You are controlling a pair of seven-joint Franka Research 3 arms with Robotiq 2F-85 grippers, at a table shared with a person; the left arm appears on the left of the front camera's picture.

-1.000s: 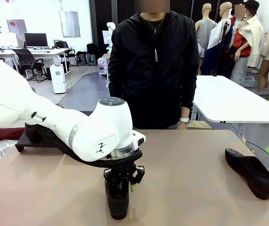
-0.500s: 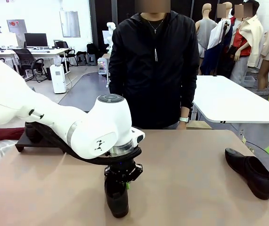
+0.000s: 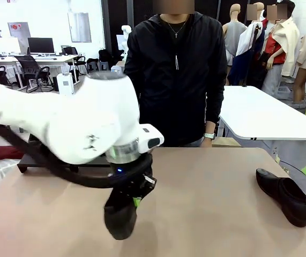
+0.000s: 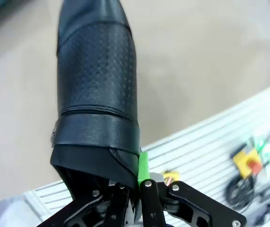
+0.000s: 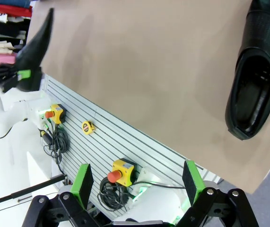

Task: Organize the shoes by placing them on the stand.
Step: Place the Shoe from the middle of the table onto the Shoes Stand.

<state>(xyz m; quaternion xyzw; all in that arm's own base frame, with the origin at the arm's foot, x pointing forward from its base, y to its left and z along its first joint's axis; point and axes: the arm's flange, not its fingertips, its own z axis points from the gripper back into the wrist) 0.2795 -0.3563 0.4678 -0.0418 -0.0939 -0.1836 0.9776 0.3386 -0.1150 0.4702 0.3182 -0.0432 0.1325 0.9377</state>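
Between the left gripper's [image 3: 133,199] jaws, which pinch its heel rim, hangs one of the shoes [image 3: 120,217], toe pointing away from the fingers toward the tan table [image 3: 211,214]; the left wrist view has one green pad [image 4: 143,166] against the outside of the collar. Three shoes can be counted: the second shoe [image 3: 284,195] lies on its sole well off to that gripper's right, and ahead of the right gripper [image 5: 137,184], whose jaws are spread wide with nothing between them. One stand [image 3: 24,167] sits beyond the left gripper, largely hidden by the white arm. One person [image 3: 174,80] in a black jacket stands at the far edge.
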